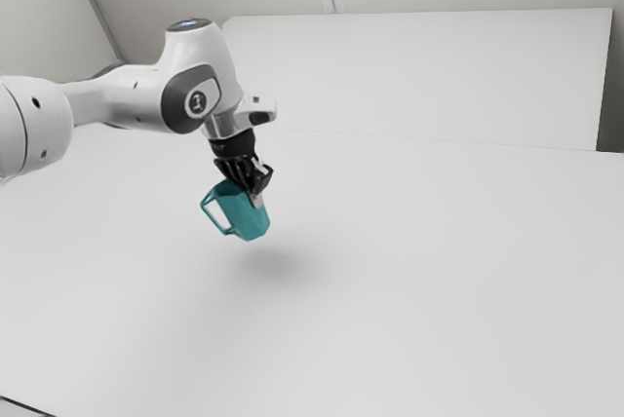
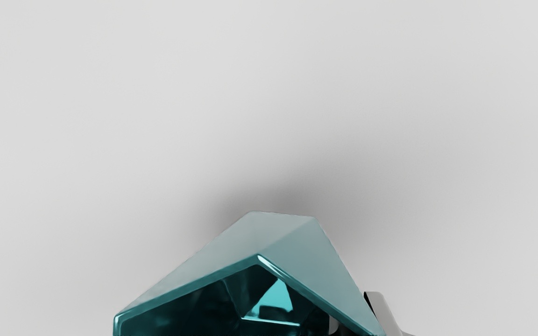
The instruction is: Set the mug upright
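Note:
In the exterior view my gripper [image 1: 253, 191] points down and holds the teal mug [image 1: 241, 214] above the table. The mug hangs tilted, its mouth up toward the hand and its base lower, with the handle toward the exterior view's left. In the wrist view, the angular rim and dark inside of the mug [image 2: 269, 238] face the camera. There my gripper [image 2: 357, 322] is shut on the mug's wall, one finger outside it and the other just inside the rim. The handle is hidden in the wrist view.
The white table [image 1: 419, 271] extends around and below the mug, whose soft shadow falls on it. A second pale tabletop lies behind. A dark edge crosses the near corner at the exterior view's lower left.

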Available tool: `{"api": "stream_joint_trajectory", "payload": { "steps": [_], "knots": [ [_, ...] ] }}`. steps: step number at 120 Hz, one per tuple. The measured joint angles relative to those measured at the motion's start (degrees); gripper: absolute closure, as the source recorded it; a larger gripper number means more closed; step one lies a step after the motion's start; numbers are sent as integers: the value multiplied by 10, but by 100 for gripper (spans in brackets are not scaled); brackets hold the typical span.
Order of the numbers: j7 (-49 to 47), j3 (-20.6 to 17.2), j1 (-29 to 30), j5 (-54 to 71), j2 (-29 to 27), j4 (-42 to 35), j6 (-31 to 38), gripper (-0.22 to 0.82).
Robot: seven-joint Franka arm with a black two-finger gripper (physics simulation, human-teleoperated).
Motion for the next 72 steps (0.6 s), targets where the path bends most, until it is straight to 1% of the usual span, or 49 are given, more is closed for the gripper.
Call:
{"api": "stream_joint_trajectory", "payload": {
  "steps": [25,68,72],
  "knots": [
    [-19,0,-9,9,40,-1,20,78],
    [-42,1,-9,23,71,-5,41,78],
    [-43,0,-9,24,71,-5,42,77]
  ]
}}
